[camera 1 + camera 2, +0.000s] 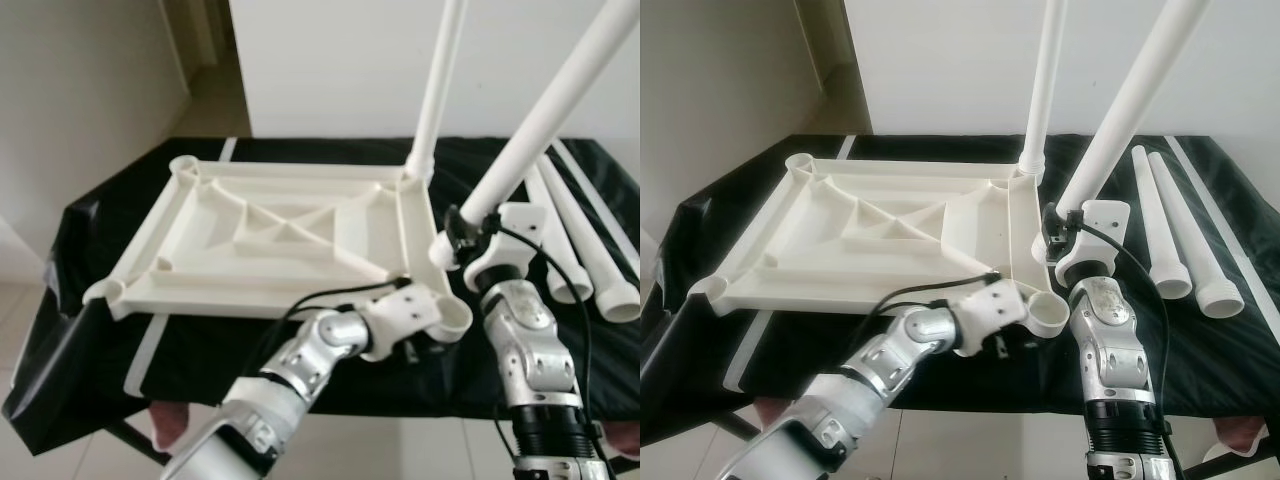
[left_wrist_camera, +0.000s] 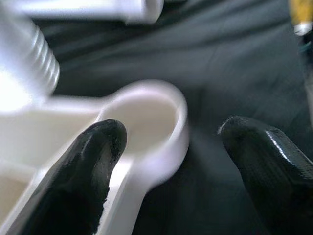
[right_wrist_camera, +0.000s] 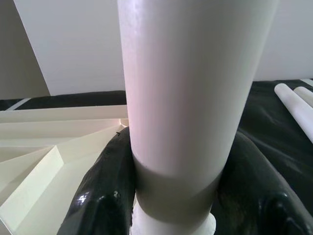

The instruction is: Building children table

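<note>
Left gripper (image 2: 166, 161): fingers apart, straddling corner socket (image 2: 149, 120).
Right gripper (image 3: 178, 196): clamping leg (image 1: 540, 120).
Risk: tilted leg cross-threading, tabletop (image 1: 280, 235) sliding.

Black cloth (image 1: 120, 330) covers a low work surface. White wall (image 1: 330, 60) behind it, beige wall (image 1: 80, 90) on the left, narrow passage between them. Pale tiled floor (image 1: 30, 300) below. Soft, even light.

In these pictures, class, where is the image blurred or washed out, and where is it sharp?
Left wrist view: the corner socket and threaded leg end are soft and overexposed. Right wrist view: the held leg is sharp. Eye views: the tabletop is fairly crisp, slightly hazy.
</note>
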Available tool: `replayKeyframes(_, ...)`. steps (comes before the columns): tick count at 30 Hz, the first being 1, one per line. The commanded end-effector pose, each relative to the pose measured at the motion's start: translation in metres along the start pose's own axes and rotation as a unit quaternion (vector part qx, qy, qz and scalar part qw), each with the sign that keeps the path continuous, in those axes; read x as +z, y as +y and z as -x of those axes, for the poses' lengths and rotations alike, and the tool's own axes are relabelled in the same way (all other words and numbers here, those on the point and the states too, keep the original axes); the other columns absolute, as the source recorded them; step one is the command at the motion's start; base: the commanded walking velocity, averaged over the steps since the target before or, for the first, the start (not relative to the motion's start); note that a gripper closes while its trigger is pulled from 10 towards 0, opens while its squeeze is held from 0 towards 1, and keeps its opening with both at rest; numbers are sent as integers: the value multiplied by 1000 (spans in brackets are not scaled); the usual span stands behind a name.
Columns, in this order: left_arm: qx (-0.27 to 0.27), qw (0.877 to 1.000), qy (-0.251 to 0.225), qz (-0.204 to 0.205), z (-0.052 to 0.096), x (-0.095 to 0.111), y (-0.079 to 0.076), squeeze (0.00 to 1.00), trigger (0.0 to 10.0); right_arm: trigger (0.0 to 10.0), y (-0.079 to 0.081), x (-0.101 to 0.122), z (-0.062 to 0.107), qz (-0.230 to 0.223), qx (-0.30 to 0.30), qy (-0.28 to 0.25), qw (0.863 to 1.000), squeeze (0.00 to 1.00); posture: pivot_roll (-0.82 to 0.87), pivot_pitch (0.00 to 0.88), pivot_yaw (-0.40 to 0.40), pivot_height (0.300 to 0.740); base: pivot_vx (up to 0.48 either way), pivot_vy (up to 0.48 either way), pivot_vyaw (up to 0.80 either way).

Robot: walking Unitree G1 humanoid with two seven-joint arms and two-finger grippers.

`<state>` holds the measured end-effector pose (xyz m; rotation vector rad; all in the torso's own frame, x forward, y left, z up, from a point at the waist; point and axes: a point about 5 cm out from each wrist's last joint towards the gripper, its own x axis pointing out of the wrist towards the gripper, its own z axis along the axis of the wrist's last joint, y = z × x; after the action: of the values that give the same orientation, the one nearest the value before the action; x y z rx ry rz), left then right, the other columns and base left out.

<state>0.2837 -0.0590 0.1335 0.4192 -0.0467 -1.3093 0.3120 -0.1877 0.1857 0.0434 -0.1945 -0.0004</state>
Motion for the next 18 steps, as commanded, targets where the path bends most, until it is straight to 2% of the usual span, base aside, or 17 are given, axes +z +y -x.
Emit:
replayKeyframes(1,21,1000,-17,9,-2,8,6,0,10000,10000,1,2,0,-4,-1,-1,1000,0,-47,0,45,740,0,0,0)
replayKeyframes(3,36,998,-32,33,1,12,12,0,10000,10000,4,2,3,3,6,-2,1000,0,-42,0,44,740,0,0,0)
replayKeyframes(7,65,995,-60,45,14,14,25,0,10000,10000,11,4,9,24,20,-11,999,0,-35,0,42,740,0,0,0)
replayKeyframes(9,82,993,-75,43,26,12,34,0,10000,10000,15,7,13,45,30,-27,998,0,-34,0,40,740,0,0,0)
replayKeyframes(13,91,992,-75,35,36,7,40,0,10000,10000,17,11,16,50,30,-37,998,0,-33,0,36,740,0,0,0)
replayKeyframes(16,89,992,-69,52,57,-4,47,0,10000,10000,17,14,19,52,13,-45,998,0,-34,0,31,740,0,0,0)
replayKeyframes(17,89,992,-69,52,57,-4,47,0,10000,10000,17,14,19,52,13,-45,998,0,-34,0,31,740,0,0,0)
replayKeyframes(18,86,991,-72,67,72,-10,49,0,10000,10000,19,14,21,54,8,-45,997,0,-30,0,26,740,0,0,0)
